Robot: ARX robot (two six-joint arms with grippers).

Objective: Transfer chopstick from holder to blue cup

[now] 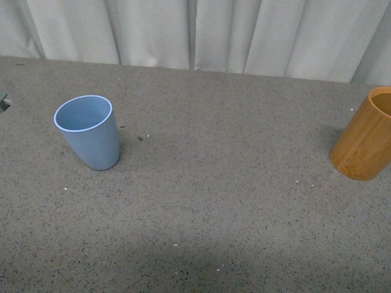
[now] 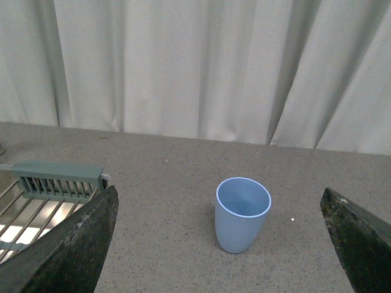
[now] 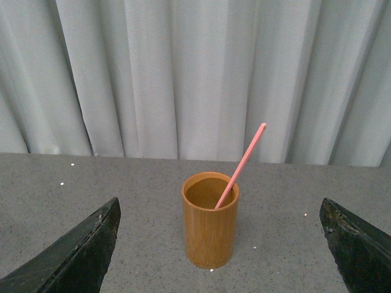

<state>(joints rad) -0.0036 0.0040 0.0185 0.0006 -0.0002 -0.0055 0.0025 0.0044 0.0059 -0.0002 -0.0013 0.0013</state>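
The light blue cup [image 1: 88, 131] stands upright and empty at the left of the table. It shows again as the blue cup [image 2: 242, 213], ahead of my open left gripper [image 2: 221, 244] and apart from its dark fingers [image 2: 67, 250]. The orange-brown wooden holder [image 1: 366, 134] stands at the table's right edge, partly cut off. In the right wrist view the holder [image 3: 210, 221] is upright with one salmon-pink chopstick [image 3: 242, 165] leaning out of it. My right gripper [image 3: 220, 244] is open, short of the holder and touching nothing. Neither arm shows in the front view.
A speckled grey tabletop [image 1: 214, 201] runs back to a white curtain [image 1: 195, 30]. A grey-green wire rack [image 2: 49, 183] sits over a sink-like opening beside the left gripper.
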